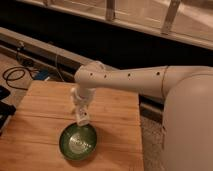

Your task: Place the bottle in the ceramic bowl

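Note:
The ceramic bowl, dark green and glossy with a paler ringed centre, sits on the wooden table near its front; nothing lies in it. My gripper points straight down from the white arm that reaches in from the right. It hangs just above the bowl's far rim. It is shut on the bottle, a small white shape that sticks out below the fingers and blends with them.
A black cable coils on the floor left of the table, and a dark object sits at the table's left edge. A low dark ledge and railing run behind. My white arm fills the right side.

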Motion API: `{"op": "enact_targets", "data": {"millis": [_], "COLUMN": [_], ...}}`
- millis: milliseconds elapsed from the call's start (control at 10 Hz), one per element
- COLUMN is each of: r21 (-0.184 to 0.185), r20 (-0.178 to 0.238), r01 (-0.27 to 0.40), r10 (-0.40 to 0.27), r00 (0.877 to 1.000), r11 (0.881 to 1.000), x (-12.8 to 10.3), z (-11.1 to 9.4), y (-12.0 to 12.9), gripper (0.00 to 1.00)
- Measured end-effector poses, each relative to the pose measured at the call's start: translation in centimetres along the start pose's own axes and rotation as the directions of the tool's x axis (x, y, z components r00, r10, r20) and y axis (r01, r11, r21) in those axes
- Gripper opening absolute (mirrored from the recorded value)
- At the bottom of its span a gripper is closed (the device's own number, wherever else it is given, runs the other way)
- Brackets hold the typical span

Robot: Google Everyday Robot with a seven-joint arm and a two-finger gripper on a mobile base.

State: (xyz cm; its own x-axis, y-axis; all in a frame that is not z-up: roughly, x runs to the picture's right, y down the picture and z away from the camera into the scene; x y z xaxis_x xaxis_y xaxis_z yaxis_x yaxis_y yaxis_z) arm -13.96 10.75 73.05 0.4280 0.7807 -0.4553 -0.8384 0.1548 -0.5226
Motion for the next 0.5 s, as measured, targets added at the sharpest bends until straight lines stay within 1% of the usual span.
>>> {"op": "enact_targets", "data": {"millis": [500], "r21": [-0.001], "r20": [-0.001], "r01": [0.003], "r10": [-0.003], "r00": [1.0], "r11": [1.0], "x": [-0.03], "z": [0.05], "y": [0.16], "gripper": [0.0]}}
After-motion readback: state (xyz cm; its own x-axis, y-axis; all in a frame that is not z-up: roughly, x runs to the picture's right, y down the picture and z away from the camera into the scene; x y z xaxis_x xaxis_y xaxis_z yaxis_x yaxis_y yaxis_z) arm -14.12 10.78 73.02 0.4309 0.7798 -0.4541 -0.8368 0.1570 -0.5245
